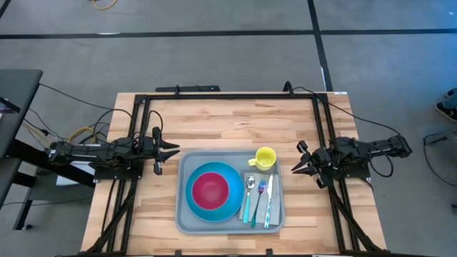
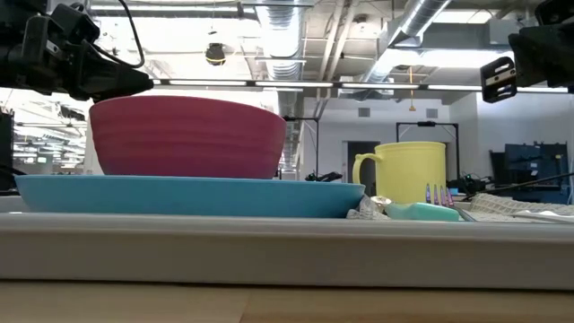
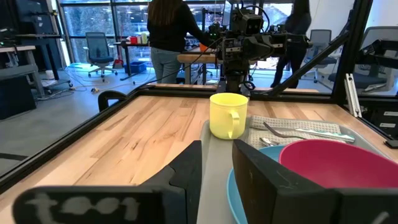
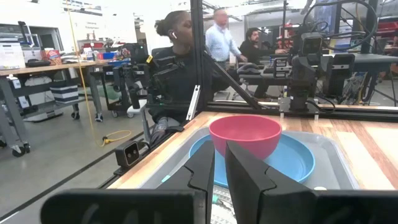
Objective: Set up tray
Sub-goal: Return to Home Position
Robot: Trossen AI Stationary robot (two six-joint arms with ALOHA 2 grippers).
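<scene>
- Pale wooden table top (image 1: 228, 121) sits inside a black metal frame on a grey floor. Beyond it, the wrist views show an open workshop with people at benches.
- The large grey-blue rectangular plastic tray (image 1: 183, 214) lies between the two arms, toward the table's lower edge in the high view.
- On its left part sits a round light blue plate (image 1: 214, 213) with a deep pink bowl (image 1: 211, 189) in it.
- A yellow mug (image 1: 265, 158) stands upright in the tray's right part, just beside a flat grey square napkin (image 1: 276, 210).
- Side by side on the napkin, left to right, lie a light blue spoon (image 1: 249, 187), a blue fork (image 1: 259, 196) and a patterned blue knife (image 1: 269, 203).
- The left gripper (image 1: 171, 150) hovers just off the tray's left side. Its fingers (image 3: 186, 168) are a small gap apart and hold nothing.
- The right gripper (image 1: 298, 163) hovers just right of the tray, near the mug. Its fingers (image 4: 249, 168) are parted by a thin slit and hold nothing.
</scene>
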